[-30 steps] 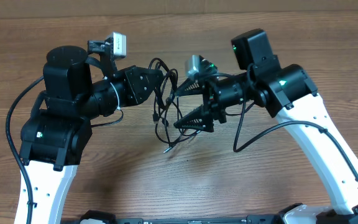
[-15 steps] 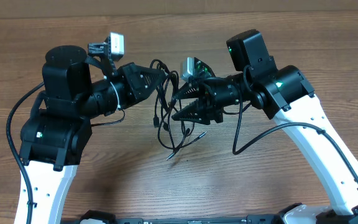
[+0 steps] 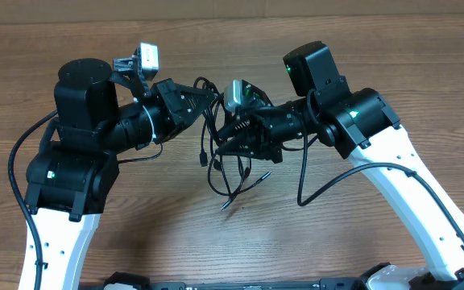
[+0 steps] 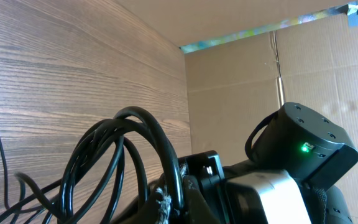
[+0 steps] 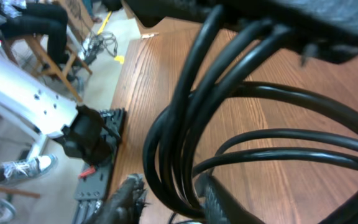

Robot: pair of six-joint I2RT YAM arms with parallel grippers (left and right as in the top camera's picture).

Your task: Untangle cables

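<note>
The cables (image 3: 213, 171) are thin black cords, looped together and hanging between my two grippers above the wood table, with several plug ends hanging down. My left gripper (image 3: 209, 98) is shut on a strand at the top of the loops; in the left wrist view its fingers (image 4: 194, 202) pinch that cable (image 4: 135, 118). My right gripper (image 3: 222, 138) meets the bundle from the right, lower down. In the right wrist view several strands of the cables (image 5: 185, 124) run between its fingers (image 5: 126, 199), which sit close against both sides.
The wood table (image 3: 312, 242) spreads around the arms. A thick black arm cable (image 3: 303, 184) droops under the right arm, and another (image 3: 13, 157) curves beside the left arm. A cardboard wall (image 4: 241, 68) stands behind the table.
My right gripper has moved left into the bundle and its fingers have closed from wide apart down around the strands. The hanging plug ends have shifted slightly. The left gripper has kept its grip.
</note>
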